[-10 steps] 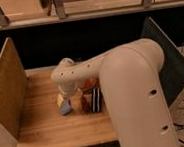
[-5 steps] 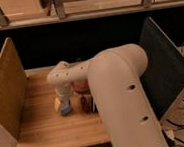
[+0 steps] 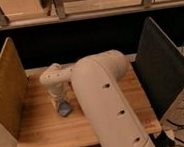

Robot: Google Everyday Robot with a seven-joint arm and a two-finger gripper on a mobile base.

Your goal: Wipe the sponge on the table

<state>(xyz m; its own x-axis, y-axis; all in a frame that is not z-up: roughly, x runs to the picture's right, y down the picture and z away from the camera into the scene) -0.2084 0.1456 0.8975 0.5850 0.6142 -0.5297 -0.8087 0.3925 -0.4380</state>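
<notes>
One tool: the tool [image 3: 59, 100] hangs from the end of the white arm [image 3: 104, 99], pointing straight down over the left-middle of the tabletop [image 3: 42, 134].
Sponge: the sponge [image 3: 64, 109] lies flat on the planks directly under the tool, its blue-grey face up. It is well apart from the tan side panel [image 3: 7, 93].
Grip: the tool is at the sponge, but I cannot tell whether it is apart, together or clamped on the pad.
Why so: by my judgement, a vertical reach suits pressing a thin flat pad onto the wood so that it can be dragged along the grain.
Change: since a second ago the arm has swung left and toward the camera. Its bulk now hides the striped block that showed to the right of the sponge then. The tool has come closer onto the sponge, which keeps about the same spot.
</notes>
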